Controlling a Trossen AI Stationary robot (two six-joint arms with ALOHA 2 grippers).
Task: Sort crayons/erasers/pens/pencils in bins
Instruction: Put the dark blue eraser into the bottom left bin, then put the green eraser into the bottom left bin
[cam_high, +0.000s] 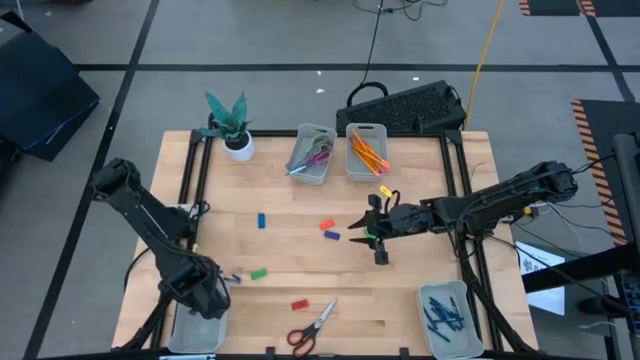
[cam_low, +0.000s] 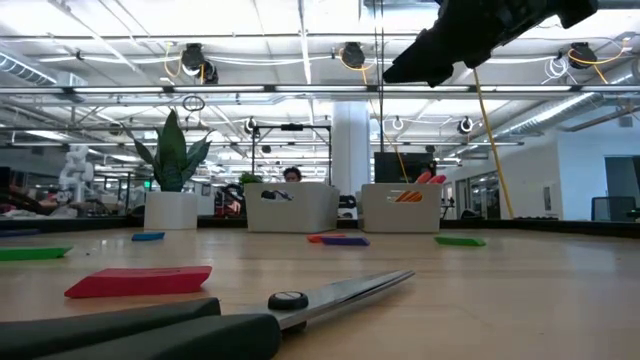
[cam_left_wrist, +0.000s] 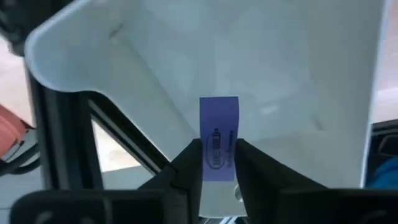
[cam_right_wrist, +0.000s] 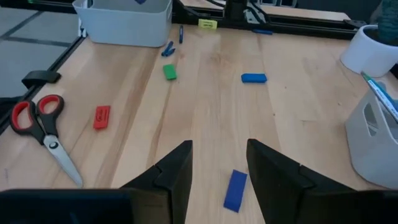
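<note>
My left gripper (cam_high: 205, 300) hangs over the near-left bin (cam_left_wrist: 298, 74) and is shut on a purple eraser (cam_left_wrist: 219, 124) with print on it. My right gripper (cam_right_wrist: 217, 165) is open and hovers above the table's middle, over a blue eraser (cam_right_wrist: 236, 190) that lies flat on the wood, next to a red eraser (cam_high: 326, 224). Other erasers lie flat: blue (cam_right_wrist: 254, 78), green (cam_right_wrist: 170, 72) and red (cam_right_wrist: 101, 117). Orange pencils (cam_high: 366, 152) stand in a far bin. Blue pens (cam_high: 445, 315) lie in the near-right bin. My left gripper pinches the eraser between its two fingers by its lower part (cam_left_wrist: 217, 171). The eraser lies along the fingers and sticks out past their tips. It is lifted clear, over the inside of the bin.
Red-handled scissors (cam_high: 312, 326) lie near the front edge. A white plant pot (cam_high: 238, 146) stands at the far left, beside a far bin (cam_high: 312, 152) that holds scissors. A small blue stick (cam_right_wrist: 168, 50) lies by the near-left bin. A keyboard (cam_high: 405, 105) sits beyond the table.
</note>
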